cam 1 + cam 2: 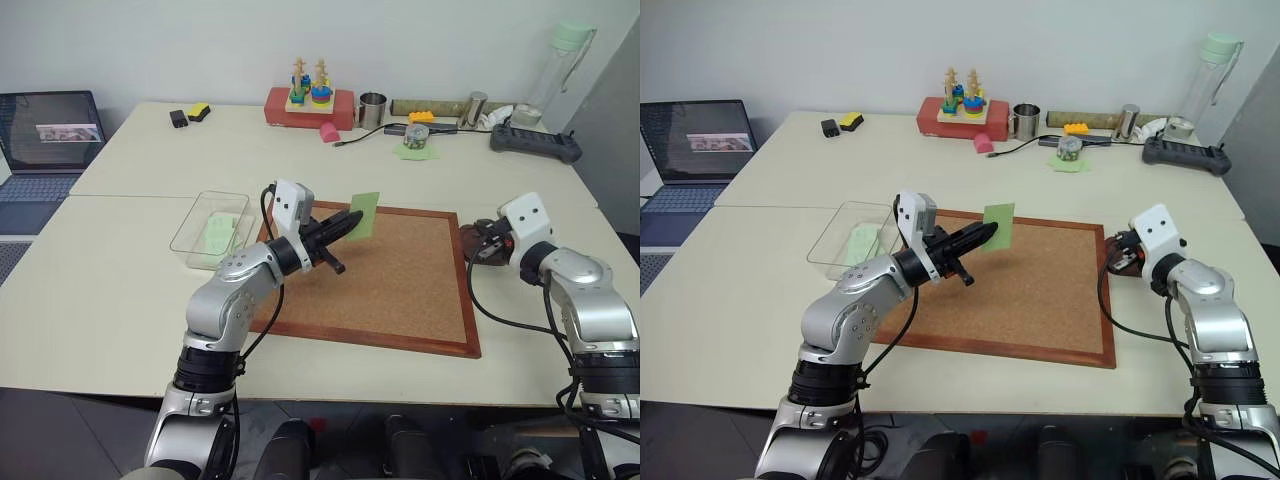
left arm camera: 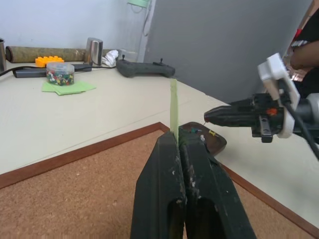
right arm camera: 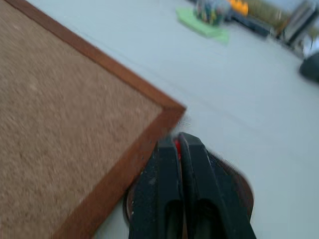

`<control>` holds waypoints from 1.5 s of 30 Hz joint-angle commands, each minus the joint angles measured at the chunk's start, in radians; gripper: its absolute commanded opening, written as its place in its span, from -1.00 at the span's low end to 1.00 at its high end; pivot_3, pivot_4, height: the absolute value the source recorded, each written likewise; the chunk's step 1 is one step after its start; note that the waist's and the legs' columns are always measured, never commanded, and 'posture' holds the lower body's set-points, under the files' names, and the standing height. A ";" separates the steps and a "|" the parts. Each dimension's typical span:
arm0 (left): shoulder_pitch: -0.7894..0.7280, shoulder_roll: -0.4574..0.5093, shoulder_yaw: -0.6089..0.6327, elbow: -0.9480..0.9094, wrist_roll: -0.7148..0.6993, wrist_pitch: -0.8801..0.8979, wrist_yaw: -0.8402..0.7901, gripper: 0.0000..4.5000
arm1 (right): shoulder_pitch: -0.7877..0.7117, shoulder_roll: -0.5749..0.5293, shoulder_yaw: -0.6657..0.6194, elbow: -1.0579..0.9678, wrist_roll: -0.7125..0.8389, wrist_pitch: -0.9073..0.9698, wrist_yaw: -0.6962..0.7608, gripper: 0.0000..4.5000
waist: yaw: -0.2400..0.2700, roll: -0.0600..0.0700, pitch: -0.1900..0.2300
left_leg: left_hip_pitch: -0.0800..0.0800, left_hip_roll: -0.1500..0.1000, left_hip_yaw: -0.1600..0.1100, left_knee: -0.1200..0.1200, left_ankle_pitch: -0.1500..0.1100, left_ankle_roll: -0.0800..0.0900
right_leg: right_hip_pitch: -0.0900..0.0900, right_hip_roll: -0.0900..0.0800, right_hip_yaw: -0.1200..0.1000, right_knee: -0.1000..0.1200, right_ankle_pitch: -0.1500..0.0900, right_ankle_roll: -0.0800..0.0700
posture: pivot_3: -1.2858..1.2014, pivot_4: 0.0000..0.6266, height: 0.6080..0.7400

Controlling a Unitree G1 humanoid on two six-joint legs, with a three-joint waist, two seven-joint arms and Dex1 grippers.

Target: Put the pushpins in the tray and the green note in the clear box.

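My left gripper [image 1: 350, 220] is shut on the side edge of the green note [image 1: 364, 214], holding it upright above the far edge of the corkboard [image 1: 400, 285]. The clear box [image 1: 205, 232] sits to the left of the corkboard with a pale green sheet inside. My right gripper [image 3: 176, 143] hangs just over the dark brown tray [image 3: 240, 188], off the corkboard's right edge. Its fingers are shut on a red pushpin [image 3: 176, 146]. A small yellow pushpin [image 2: 213, 133] lies in the tray [image 2: 215, 143].
A laptop [image 1: 50, 140] is at the far left. Along the back stand a red box with stacking toys [image 1: 308, 100], a metal cup [image 1: 372, 110], a jar of pins on green sheets [image 1: 416, 140], a black device [image 1: 535, 142] and a bottle [image 1: 562, 70]. A person's arm [image 2: 305, 50] is beyond the table.
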 commanded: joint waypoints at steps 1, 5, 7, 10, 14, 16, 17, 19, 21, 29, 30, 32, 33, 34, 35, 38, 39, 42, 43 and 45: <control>0.007 0.003 -0.024 -0.053 -0.001 -0.008 -0.010 -0.99 | -0.009 0.008 -0.036 0.011 0.025 0.036 -0.024 -1.00 | 0.000 0.000 0.000 | 0.000 0.000 0.000 0.000 0.000 0.000 | 0.000 0.000 0.000 0.000 0.000 0.000 | 0.03 -0.52 1.00; 0.007 0.008 -0.042 -0.056 0.011 -0.018 -0.015 -0.99 | -0.009 0.014 -0.034 0.031 0.029 0.044 -0.035 -1.00 | -0.001 0.000 0.000 | 0.000 0.000 0.000 0.000 0.000 0.000 | 0.000 0.000 0.000 0.000 0.000 0.000 | 0.03 -0.52 1.00; 0.003 0.009 -0.043 -0.052 0.014 -0.023 -0.017 -1.00 | -0.008 0.016 -0.035 0.032 0.030 0.042 -0.039 -0.80 | -0.001 0.000 0.000 | 0.000 0.000 0.000 0.000 0.000 0.000 | 0.000 0.000 0.000 0.000 0.000 0.000 | 0.03 -0.52 1.00; -0.002 0.009 -0.041 -0.046 0.018 -0.027 -0.019 -1.00 | -0.012 0.020 -0.043 0.034 0.032 0.039 -0.052 -0.58 | -0.001 0.000 0.000 | 0.000 0.000 0.000 0.000 0.000 0.000 | 0.000 0.000 0.000 0.000 0.000 0.000 | 0.03 -0.52 1.00; -0.001 0.009 -0.041 -0.046 0.018 -0.030 -0.020 -1.00 | -0.020 0.024 -0.055 0.026 0.044 0.038 -0.061 -0.17 | -0.001 0.000 0.000 | 0.000 0.000 0.000 0.000 0.000 0.000 | 0.000 0.000 0.000 0.000 0.000 0.000 | 0.03 -0.52 1.00; 0.000 0.009 -0.040 -0.047 0.018 -0.030 -0.019 -1.00 | -0.023 0.023 -0.061 0.018 0.049 0.041 -0.066 0.09 | -0.001 0.000 0.000 | 0.000 0.000 0.000 0.000 0.000 0.000 | 0.000 0.000 0.000 0.000 0.000 0.000 | 0.03 -0.52 1.00; 0.000 0.010 -0.037 -0.048 0.017 -0.029 -0.018 -1.00 | -0.026 0.022 -0.065 0.014 0.055 0.042 -0.066 0.23 | -0.001 0.000 0.000 | 0.000 0.000 0.000 0.000 0.000 0.000 | 0.000 0.000 0.000 0.000 0.000 0.000 | 0.03 -0.52 1.00; 0.001 0.013 -0.029 -0.053 0.014 -0.027 -0.014 -1.00 | -0.032 0.014 -0.074 0.005 0.066 0.045 -0.063 0.42 | -0.001 0.000 0.000 | 0.000 0.000 0.000 0.000 0.000 0.000 | 0.000 0.000 0.000 0.000 0.000 0.000 | 0.03 -0.52 1.00; 0.003 0.017 -0.016 -0.062 0.010 -0.023 -0.005 -1.00 | -0.040 0.001 -0.084 -0.003 0.078 0.044 -0.054 0.57 | -0.001 0.000 0.000 | 0.000 0.000 0.000 0.000 0.000 0.000 | 0.000 0.000 0.000 0.000 0.000 0.000 | 0.03 -0.52 1.00; 0.007 0.042 0.061 -0.117 -0.001 -0.012 0.066 -1.00 | -0.120 -0.045 -0.090 -0.052 0.190 0.002 0.115 0.57 | -0.005 0.000 0.000 | 0.000 0.000 0.000 0.000 0.000 0.000 | 0.000 0.001 0.000 0.000 0.000 0.000 | 0.03 -0.52 1.00; 0.011 0.048 0.073 -0.124 0.004 -0.010 0.081 -1.00 | -0.119 -0.057 -0.065 -0.082 0.198 -0.023 0.167 0.57 | -0.006 0.000 0.000 | 0.000 0.000 0.000 0.000 0.000 0.000 | 0.000 0.001 0.000 0.000 0.000 0.000 | 0.03 -0.52 1.00; 0.024 0.064 0.117 -0.135 0.022 -0.008 0.133 -1.00 | -0.111 -0.082 0.009 -0.197 0.237 -0.068 0.310 0.57 | -0.006 0.000 0.000 | 0.000 0.000 0.000 0.000 0.000 0.000 | 0.000 0.001 -0.001 0.000 0.000 0.000 | 0.03 -0.52 1.00; 0.032 0.072 0.140 -0.142 0.031 -0.007 0.161 -1.00 | -0.113 -0.091 0.040 -0.250 0.257 -0.079 0.368 0.57 | -0.009 0.000 0.000 | 0.000 0.000 0.000 0.000 0.000 0.000 | 0.000 0.001 -0.001 0.000 0.000 0.000 | 0.03 -0.52 1.00; 0.037 0.077 0.154 -0.147 0.035 -0.005 0.180 -1.00 | -0.115 -0.096 0.058 -0.281 0.271 -0.084 0.403 0.57 | -0.017 0.000 0.000 | 0.000 0.001 0.000 0.000 0.000 0.000 | -0.001 0.001 0.000 0.000 0.000 0.000 | 0.03 -0.52 1.00; 0.045 0.085 0.166 -0.152 0.039 -0.006 0.196 -1.00 | -0.123 -0.098 0.070 -0.303 0.284 -0.079 0.422 0.57 | -0.020 0.000 0.000 | 0.000 0.001 0.000 0.000 0.000 0.000 | 0.000 0.001 -0.001 0.000 0.000 0.000 | 0.03 -0.52 1.00; 0.082 0.124 0.217 -0.147 0.079 -0.018 0.249 -1.00 | -0.175 -0.075 0.096 -0.350 0.334 -0.042 0.445 0.57 | -0.021 0.000 0.000 | 0.000 0.001 -0.002 0.000 0.000 0.000 | 0.000 0.001 -0.002 0.000 0.000 0.000 | 0.03 -0.52 1.00; 0.096 0.142 0.244 -0.138 0.100 -0.025 0.276 -1.00 | -0.197 -0.064 0.107 -0.358 0.351 -0.025 0.450 0.57 | -0.022 0.000 0.000 | 0.000 0.001 -0.002 0.001 0.000 0.000 | 0.000 0.001 -0.001 0.000 0.000 0.000 | 0.03 -0.52 1.00; 0.121 0.189 0.299 -0.119 0.146 -0.040 0.331 -1.00 | -0.232 -0.048 0.129 -0.357 0.373 -0.003 0.463 0.57 | -0.025 0.000 0.000 | 0.000 0.001 -0.001 0.001 0.000 0.000 | 0.000 0.001 -0.001 0.000 0.001 0.000 | 0.03 -0.52 1.00; 0.124 0.195 0.308 -0.116 0.151 -0.040 0.341 -1.00 | -0.237 -0.046 0.132 -0.354 0.376 0.000 0.464 0.57 | -0.024 0.000 0.000 | 0.000 0.002 -0.002 0.001 0.000 0.000 | 0.000 0.001 -0.001 0.000 0.001 0.000 | 0.03 -0.52 1.00; 0.129 0.217 0.322 -0.095 0.178 -0.040 0.362 -1.00 | -0.249 -0.037 0.142 -0.338 0.379 -0.001 0.465 0.57 | -0.018 0.000 0.000 | 0.000 0.002 -0.003 0.001 0.000 0.000 | 0.000 0.001 -0.002 0.000 0.001 0.000 | 0.03 -0.52 1.00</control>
